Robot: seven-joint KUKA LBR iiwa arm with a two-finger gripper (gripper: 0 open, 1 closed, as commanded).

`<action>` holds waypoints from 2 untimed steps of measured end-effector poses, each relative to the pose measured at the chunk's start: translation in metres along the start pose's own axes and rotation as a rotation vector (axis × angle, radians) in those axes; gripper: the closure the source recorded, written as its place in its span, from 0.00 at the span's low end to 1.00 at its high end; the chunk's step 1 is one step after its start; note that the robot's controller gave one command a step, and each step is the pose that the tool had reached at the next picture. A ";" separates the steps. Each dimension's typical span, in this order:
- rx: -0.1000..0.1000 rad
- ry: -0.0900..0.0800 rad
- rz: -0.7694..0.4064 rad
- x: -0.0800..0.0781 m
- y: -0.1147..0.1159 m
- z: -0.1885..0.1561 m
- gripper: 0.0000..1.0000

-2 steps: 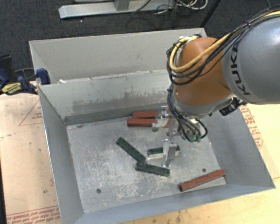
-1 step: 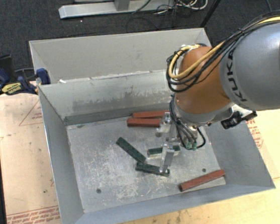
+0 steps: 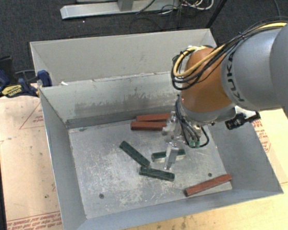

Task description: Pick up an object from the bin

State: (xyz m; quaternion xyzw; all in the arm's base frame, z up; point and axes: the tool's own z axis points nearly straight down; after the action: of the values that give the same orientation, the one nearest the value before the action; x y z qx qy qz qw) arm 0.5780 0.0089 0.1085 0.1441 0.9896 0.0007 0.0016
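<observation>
Seemingly low over the floor of the grey metal bin [image 3: 99, 195], the fingers [image 3: 169, 158] give no clear sign of being spread or closed, so I cannot tell whether they have anything. Just toward the bin's near wall from their tips lies a dark green flat bar [image 3: 156, 174]. A second dark green flat bar [image 3: 133, 154] slants off to their left. The nearer bar looks light, stiff and smooth. Pinching across its narrow width at mid-length should keep it from pivoting or slipping.
</observation>
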 end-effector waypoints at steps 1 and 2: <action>-0.003 -0.012 0.034 0.008 0.001 0.034 0.00; -0.006 -0.021 0.134 -0.009 -0.005 0.032 1.00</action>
State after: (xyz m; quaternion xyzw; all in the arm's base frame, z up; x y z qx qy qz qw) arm 0.5850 0.0021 0.0768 0.2101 0.9776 0.0024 0.0122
